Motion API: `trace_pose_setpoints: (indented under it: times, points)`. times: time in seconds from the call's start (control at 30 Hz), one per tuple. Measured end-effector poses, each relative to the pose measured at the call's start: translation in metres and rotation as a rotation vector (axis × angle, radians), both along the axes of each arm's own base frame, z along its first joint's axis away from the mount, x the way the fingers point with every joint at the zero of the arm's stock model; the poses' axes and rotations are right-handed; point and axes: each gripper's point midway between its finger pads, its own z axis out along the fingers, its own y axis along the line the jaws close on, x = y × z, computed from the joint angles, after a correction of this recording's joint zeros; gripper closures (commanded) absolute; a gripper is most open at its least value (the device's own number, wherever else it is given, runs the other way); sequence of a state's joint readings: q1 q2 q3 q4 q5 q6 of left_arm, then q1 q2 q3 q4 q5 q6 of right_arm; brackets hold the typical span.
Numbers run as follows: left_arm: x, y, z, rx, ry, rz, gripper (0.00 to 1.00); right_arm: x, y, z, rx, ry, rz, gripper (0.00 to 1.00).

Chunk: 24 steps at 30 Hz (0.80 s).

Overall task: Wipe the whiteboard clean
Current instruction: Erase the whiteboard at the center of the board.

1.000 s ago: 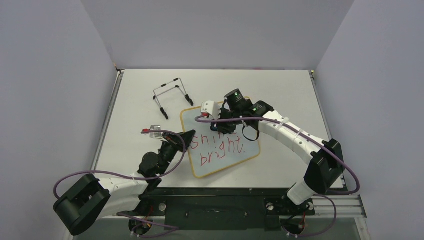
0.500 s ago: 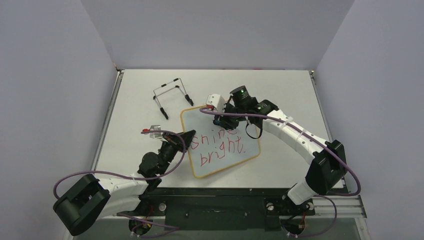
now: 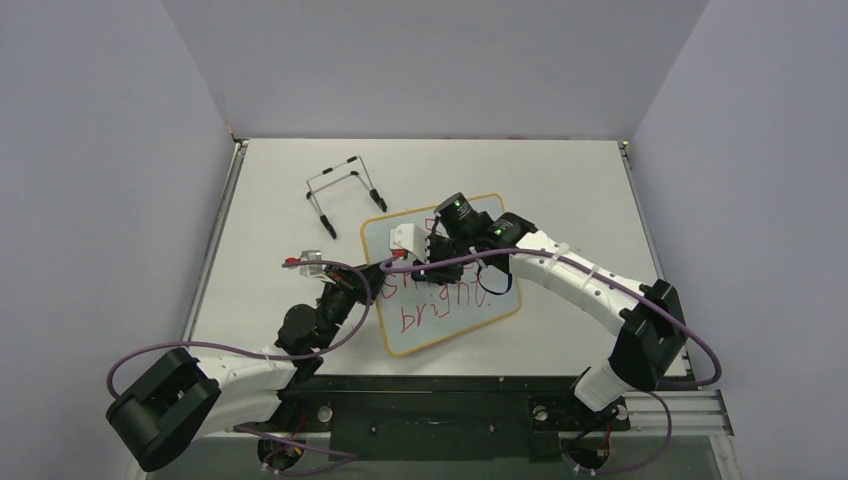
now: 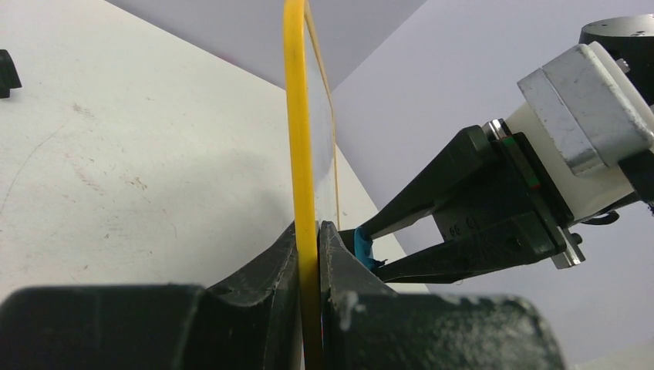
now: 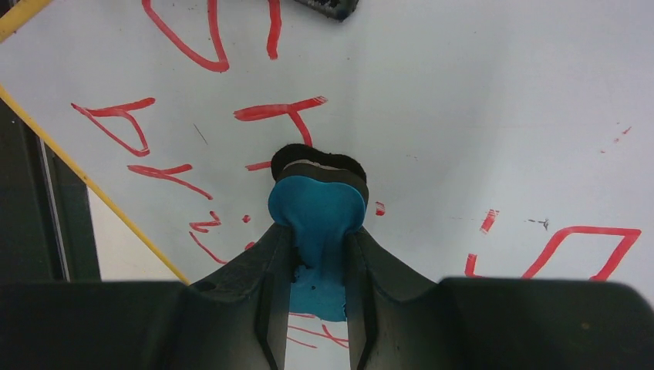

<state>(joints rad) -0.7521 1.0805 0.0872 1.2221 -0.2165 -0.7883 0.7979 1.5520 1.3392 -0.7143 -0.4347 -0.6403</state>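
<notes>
I'm watching the whiteboard [image 3: 450, 325] sitting mid-way across the table [image 3: 560, 180], red writing on it. My left gripper [image 4: 308, 231] is clamping its yellow left edge; my right gripper [image 5: 318, 231] is squeezing the blue eraser [image 5: 316, 208], its felt pressing on the lettering.

A thin black wire stand [image 3: 343, 192] sits upright on the matte white table top [image 3: 560, 175] in the upper left of the overhead view, pale lilac-grey walls [image 3: 420, 60] close 3 sides, and a small blue foam eraser block [image 5: 318, 212] with a black felt edge fills the lower middle of the right wrist view.
</notes>
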Motion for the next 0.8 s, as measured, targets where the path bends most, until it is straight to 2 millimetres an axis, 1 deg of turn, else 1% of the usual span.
trace_pose_setpoints:
  times: [0.03, 0.1, 0.2, 0.3, 0.37, 0.43, 0.6, 0.8]
  points:
    - [0.0, 0.0, 0.0, -0.001, 0.0, 0.0, 1.0, -0.003, 0.001, -0.001, -0.005, 0.002, 0.009, 1.0]
    - [0.0, 0.0, 0.0, 0.0, -0.001, -0.001, 1.0, 0.0, -0.001, 0.0, -0.004, 0.002, 0.0, 1.0]
    - [0.0, 0.0, 0.0, 0.0, 0.0, -0.001, 1.0, 0.013, -0.012, 0.001, -0.005, 0.001, -0.045, 1.0]
    - [0.0, 0.0, 0.0, 0.0, 0.0, 0.0, 1.0, 0.028, -0.028, 0.0, -0.028, -0.018, -0.09, 1.0]
    - [0.0, 0.0, 0.0, 0.001, 0.001, 0.0, 1.0, 0.034, -0.035, -0.001, -0.044, -0.031, -0.107, 1.0]
    - [0.0, 0.0, -0.001, 0.001, 0.002, 0.0, 1.0, 0.035, -0.037, -0.002, -0.052, -0.038, -0.114, 1.0]
    - [0.001, 0.0, -0.002, 0.003, 0.006, 0.003, 1.0, 0.035, -0.033, 0.0, -0.048, -0.04, -0.153, 1.0]
    - [0.002, -0.001, -0.003, 0.002, 0.01, 0.004, 1.0, 0.042, -0.012, 0.014, 0.056, -0.04, -0.253, 1.0]
